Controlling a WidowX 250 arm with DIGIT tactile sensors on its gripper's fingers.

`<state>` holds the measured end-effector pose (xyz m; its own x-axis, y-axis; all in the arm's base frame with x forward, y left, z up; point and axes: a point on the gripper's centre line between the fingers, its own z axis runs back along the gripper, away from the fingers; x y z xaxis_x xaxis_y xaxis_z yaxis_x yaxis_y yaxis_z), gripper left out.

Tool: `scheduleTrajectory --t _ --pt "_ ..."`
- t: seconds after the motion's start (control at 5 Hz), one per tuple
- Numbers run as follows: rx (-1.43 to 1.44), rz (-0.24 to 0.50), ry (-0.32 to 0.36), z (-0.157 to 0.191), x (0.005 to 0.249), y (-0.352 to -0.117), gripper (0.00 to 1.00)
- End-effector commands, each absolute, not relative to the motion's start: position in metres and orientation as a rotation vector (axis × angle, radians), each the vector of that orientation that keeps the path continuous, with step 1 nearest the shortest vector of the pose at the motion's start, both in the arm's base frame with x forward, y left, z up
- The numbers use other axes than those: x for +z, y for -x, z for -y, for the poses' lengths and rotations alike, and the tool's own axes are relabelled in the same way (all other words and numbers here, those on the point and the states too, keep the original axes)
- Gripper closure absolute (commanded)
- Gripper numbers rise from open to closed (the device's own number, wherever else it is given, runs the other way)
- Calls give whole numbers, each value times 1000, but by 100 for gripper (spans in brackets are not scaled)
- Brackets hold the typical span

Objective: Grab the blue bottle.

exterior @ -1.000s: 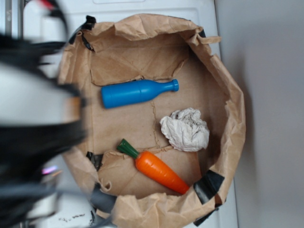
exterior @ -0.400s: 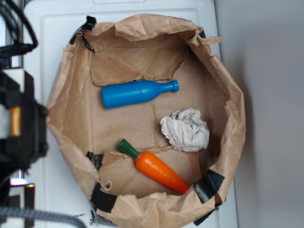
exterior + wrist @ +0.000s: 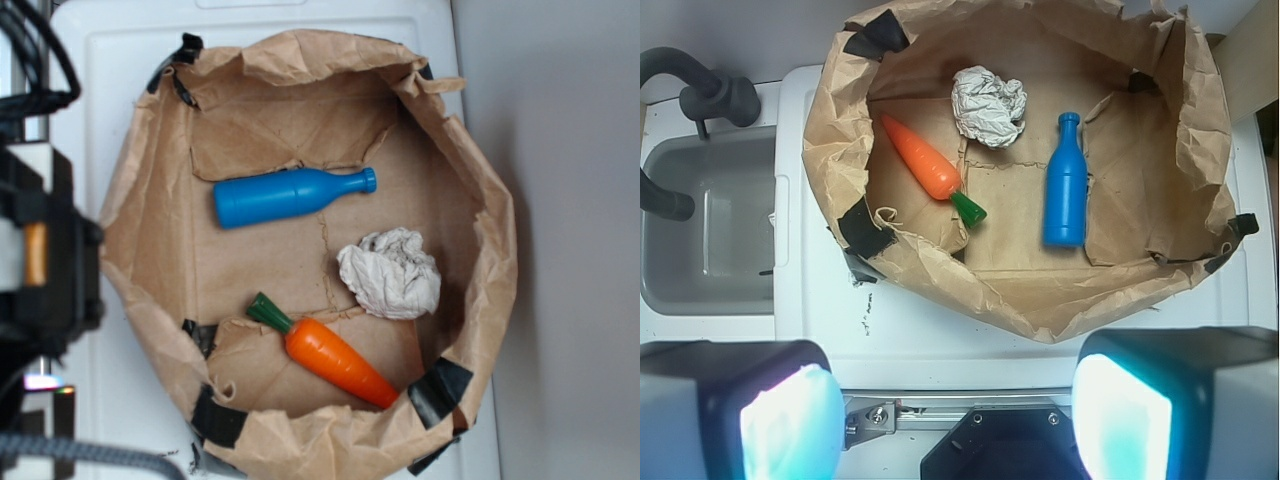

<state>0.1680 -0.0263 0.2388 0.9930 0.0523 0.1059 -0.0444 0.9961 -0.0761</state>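
The blue bottle [image 3: 287, 195] [image 3: 1066, 185] lies on its side on the floor of a brown paper bag [image 3: 480, 200] [image 3: 840, 130], neck toward the right in the exterior view. My gripper [image 3: 955, 415] hangs outside the bag over the white counter, well short of the bottle. It is open, its two glowing fingers [image 3: 785, 420] wide apart with nothing between them. In the exterior view only the arm's dark body [image 3: 40, 270] shows at the left edge.
In the bag also lie an orange carrot with a green top [image 3: 325, 352] [image 3: 930, 168] and a crumpled white paper ball [image 3: 390, 272] [image 3: 987, 103]. A grey sink with a dark faucet [image 3: 710, 95] sits left of the bag in the wrist view. The bag walls stand high all round.
The arm, a large blur over the bag's left side a second ago, has pulled back to the left edge and now holds still. The bottle, carrot and paper have not moved.
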Motion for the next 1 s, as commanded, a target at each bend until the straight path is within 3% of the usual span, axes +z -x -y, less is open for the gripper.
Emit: scheduleTrajectory --t 0.0,0.4,0.8 --pt "98 117 3 36 222 -177 0" --pt "164 131 -36 21 186 -194 0" --pt "191 127 -5 -3 167 -215 0"
